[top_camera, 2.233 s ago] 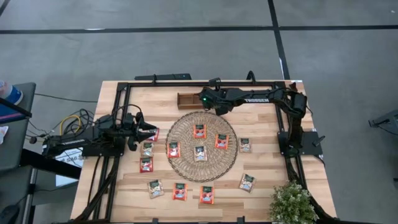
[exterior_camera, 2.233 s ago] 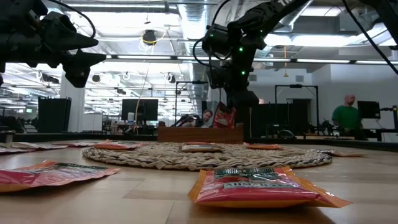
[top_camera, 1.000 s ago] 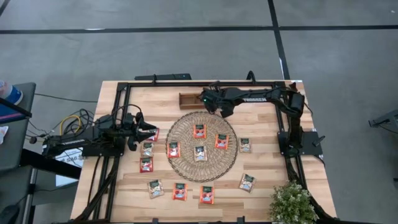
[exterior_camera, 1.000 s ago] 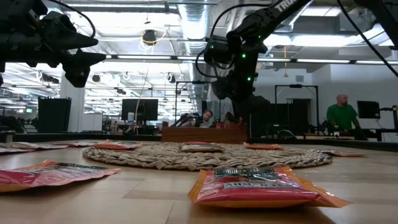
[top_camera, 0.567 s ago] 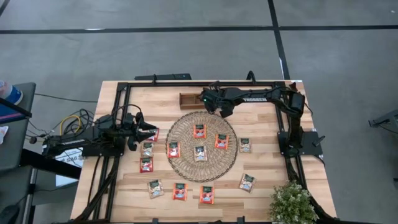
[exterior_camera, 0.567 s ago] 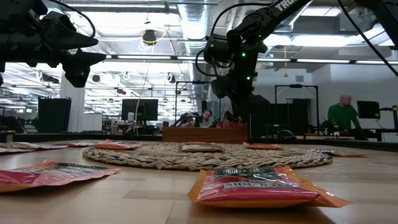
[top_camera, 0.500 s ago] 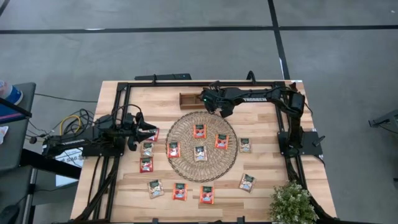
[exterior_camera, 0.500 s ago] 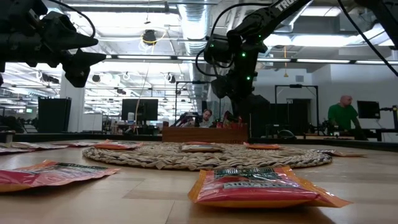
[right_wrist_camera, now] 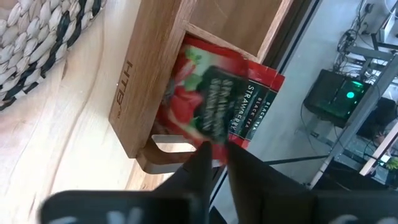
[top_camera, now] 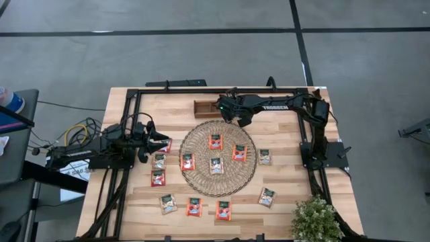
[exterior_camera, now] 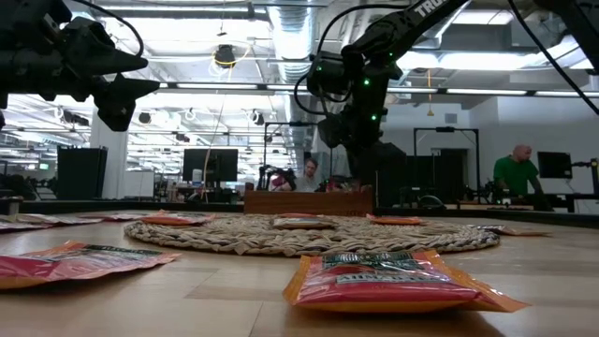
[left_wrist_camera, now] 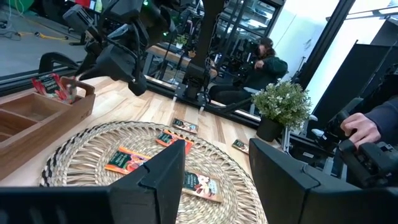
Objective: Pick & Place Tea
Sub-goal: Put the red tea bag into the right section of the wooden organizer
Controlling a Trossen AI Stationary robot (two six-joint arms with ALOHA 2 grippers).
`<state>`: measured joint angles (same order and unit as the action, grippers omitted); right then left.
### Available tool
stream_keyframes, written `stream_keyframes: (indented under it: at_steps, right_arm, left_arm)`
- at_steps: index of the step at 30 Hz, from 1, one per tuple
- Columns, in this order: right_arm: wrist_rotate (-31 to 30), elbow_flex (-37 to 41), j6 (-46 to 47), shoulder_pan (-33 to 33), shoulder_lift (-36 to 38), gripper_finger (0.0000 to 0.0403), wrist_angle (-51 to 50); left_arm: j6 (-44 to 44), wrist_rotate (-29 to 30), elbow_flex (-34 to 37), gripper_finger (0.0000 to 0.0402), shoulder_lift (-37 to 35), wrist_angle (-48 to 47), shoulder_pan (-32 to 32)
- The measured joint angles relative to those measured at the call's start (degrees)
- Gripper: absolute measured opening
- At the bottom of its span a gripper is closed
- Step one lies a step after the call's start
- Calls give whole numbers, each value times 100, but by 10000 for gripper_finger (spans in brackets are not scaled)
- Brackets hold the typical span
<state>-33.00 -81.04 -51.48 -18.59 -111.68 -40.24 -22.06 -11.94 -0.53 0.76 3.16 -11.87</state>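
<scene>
Right gripper (top_camera: pixel 225 109) sits at the far edge of the table (top_camera: pixel 282 181), over the end compartment of the wooden tray (top_camera: pixel 203 107) nearest the right arm. Right wrist view: gripper (right_wrist_camera: pixel 225 158) is directly above a red strawberry black tea sachet (right_wrist_camera: pixel 217 102) that stands tilted inside that compartment, its lower edge right at the gripper tip; whether it is clamped or free cannot be told. Left gripper (top_camera: pixel 161 140) hovers above the table's left side, just off the rim of the round woven mat (top_camera: pixel 201 176), jaws parted wide with nothing between them; same in the left wrist view (left_wrist_camera: pixel 217 149). Remaining tea: four sachets lie flat on the mat, three red-orange (top_camera: pixel 215 141) (top_camera: pixel 239 152) (top_camera: pixel 187 161) and one pale (top_camera: pixel 216 165). Off the mat on the right, two pale ones (top_camera: pixel 265 156) (top_camera: pixel 267 197). Along the near edge, two red-orange (top_camera: pixel 224 210) (top_camera: pixel 194 206) and one pale (top_camera: pixel 168 204). On the left, one red-orange (top_camera: pixel 158 178) and one pale (top_camera: pixel 159 160), with another partly hidden under the left gripper. Low view: a red-orange sachet (exterior_camera: pixel 388 278) lies closest to the camera, tray (exterior_camera: pixel 304 201) beyond the mat, right arm coming down to it. Potted plant (top_camera: pixel 314 220) at the near right corner. A person in a green top (exterior_camera: pixel 510 173) stands in the room behind.
</scene>
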Motion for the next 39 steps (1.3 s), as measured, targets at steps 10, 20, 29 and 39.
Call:
stream_keyframes:
  at_steps: [10, 20, 29, 39]
  right_arm:
    - [-940, -60, -4, -20, 0, 147, 371]
    - [-1916, -1243, 201, 136, 4, 172, -863]
    - [-648, -2084, 1747, 812, 4, 155, -2717]
    - [1601, -2187, 4163, 440, 1136, 142, -3739]
  left_arm:
    - [24, 0, 2, 170, 2, 0, -1]
    - [26, 0, 1, 170, 1, 0, -1]
    - [-55, -2, -1, 170, -1, 0, 0]
    - [-280, -1, 0, 170, 2, 0, 1]
